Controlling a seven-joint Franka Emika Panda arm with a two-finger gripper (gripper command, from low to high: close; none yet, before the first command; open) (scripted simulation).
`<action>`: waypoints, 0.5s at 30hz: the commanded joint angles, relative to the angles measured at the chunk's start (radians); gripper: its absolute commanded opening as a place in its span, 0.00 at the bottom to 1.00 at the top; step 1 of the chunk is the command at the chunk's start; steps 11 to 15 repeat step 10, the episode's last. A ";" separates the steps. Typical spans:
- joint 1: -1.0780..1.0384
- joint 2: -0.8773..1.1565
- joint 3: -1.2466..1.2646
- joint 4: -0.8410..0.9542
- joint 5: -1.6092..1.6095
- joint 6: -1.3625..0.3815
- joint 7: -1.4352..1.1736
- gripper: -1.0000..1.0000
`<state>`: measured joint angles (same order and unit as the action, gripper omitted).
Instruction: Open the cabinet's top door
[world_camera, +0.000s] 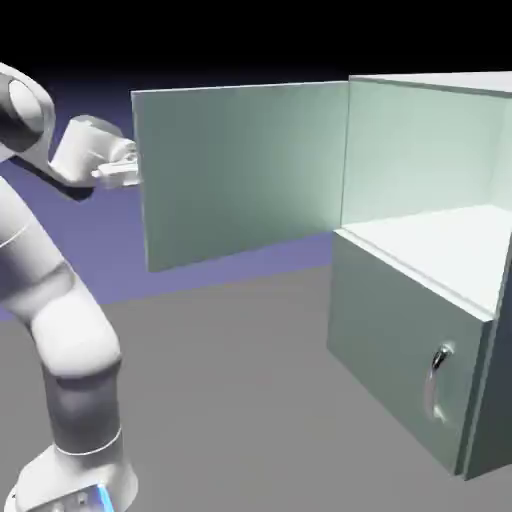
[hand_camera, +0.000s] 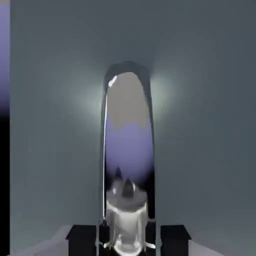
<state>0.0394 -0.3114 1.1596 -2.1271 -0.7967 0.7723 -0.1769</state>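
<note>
Seen in the exterior view: top door (world_camera: 240, 170) swung wide out from the cabinet (world_camera: 410, 340), upright, with one side edge along the compartment's front corner and the free edge toward the exterior view's left, beside the arm (world_camera: 85, 340). Beyond the hinge side, pale mint-white interior (world_camera: 430, 235) exposed to view. Beneath that compartment, shorter lower panel (world_camera: 400, 350) flush with the cabinet front, with a small curved silver handle (world_camera: 436, 382). Underneath all of this, dark grey worktop (world_camera: 240, 400), with the arm's base (world_camera: 75, 480) near the lower left corner; behind, blue-violet backdrop (world_camera: 90, 240). In the way of a full view: top door itself, with its free edge across the end of the hand and with the fingers hidden behind it. Relative to the fingers (hand_camera: 128, 240): flat face of the top door directly ahead in the hand view, filling most of the frame, with a strip of backdrop past one edge; long silver handle (hand_camera: 129, 95) upright in that frame, mirror-bright, with its near end low and central, between the two fingertips. As for the fingers: narrow, closed on the long silver handle, one on either side.
</note>
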 joint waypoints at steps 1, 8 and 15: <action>-0.030 0.030 0.037 0.025 0.002 -0.026 0.020 0.00; -0.265 0.104 0.284 0.117 0.021 -0.104 0.076 0.00; -0.338 0.071 0.341 0.128 0.031 -0.091 0.053 0.00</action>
